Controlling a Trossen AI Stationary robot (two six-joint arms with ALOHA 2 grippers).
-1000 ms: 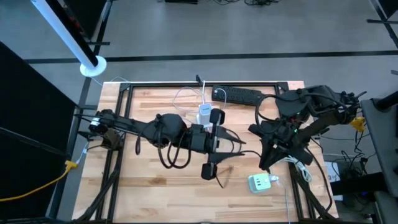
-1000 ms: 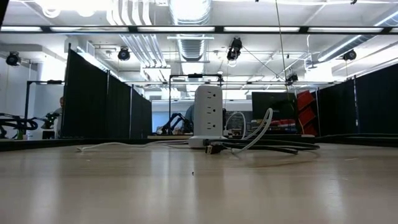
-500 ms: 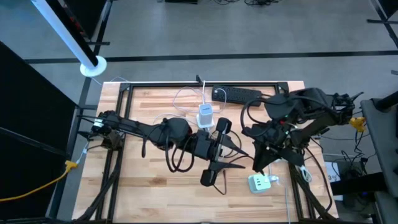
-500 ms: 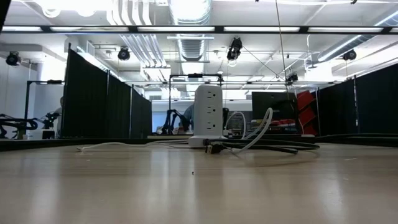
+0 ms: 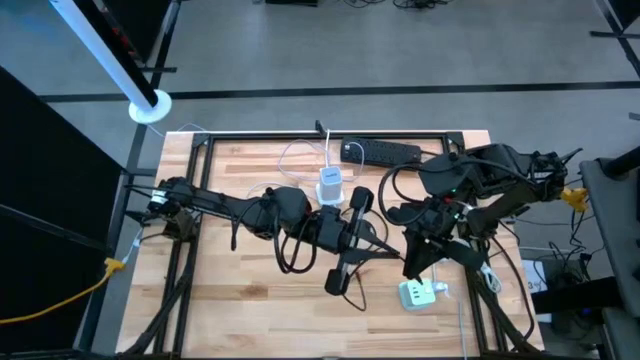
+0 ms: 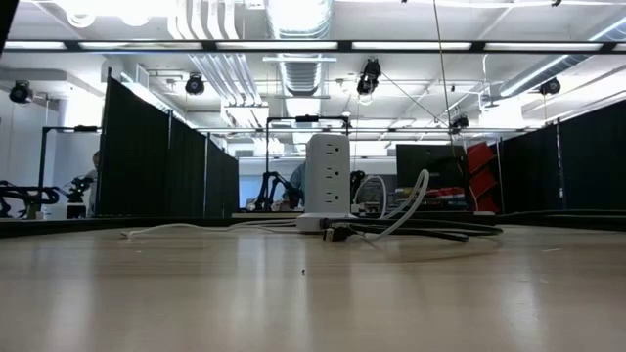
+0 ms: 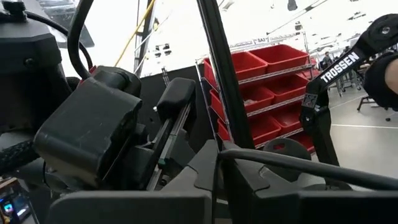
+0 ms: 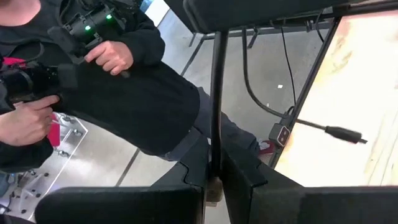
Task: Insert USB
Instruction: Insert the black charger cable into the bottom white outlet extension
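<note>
Lowest in the high view, right of centre, a small green and white adapter (image 5: pixel 420 293) lies on the desk (image 5: pixel 240 300). Just above it hangs the right hand (image 5: pixel 411 267), clenched. What it pinches, if anything, I cannot tell. From its own camera, a black plug (image 8: pixel 342 134) on the end of a dark cable hangs in the air above the wood at the right of the frame, close to the desk's edge. This is probably the USB end to be inserted, and no hand touches it. Beyond the edge stands a person (image 8: pixel 137 99) in dark clothes.

At mid-frame in the high view the left hand (image 5: pixel 387 250) points right toward the right hand, with a gap between them. It is clenched too, and I cannot tell whether anything is caught in it.

Further up, just above centre, stands a white socket tower (image 5: pixel 330 186) with a white cable (image 5: pixel 297 157) looping off it. In the low view the tower (image 6: pixel 326 174) rises at centre behind a bundle of dark cables (image 6: pixel 411 231). At the top edge of the desk lies a black power strip (image 5: pixel 381 152).

To do the step well, one hand should take the plug by its body, close behind the metal tip. The other should steady the socket. The plug needs to be level and square to the port, then pushed straight in without twisting.
</note>
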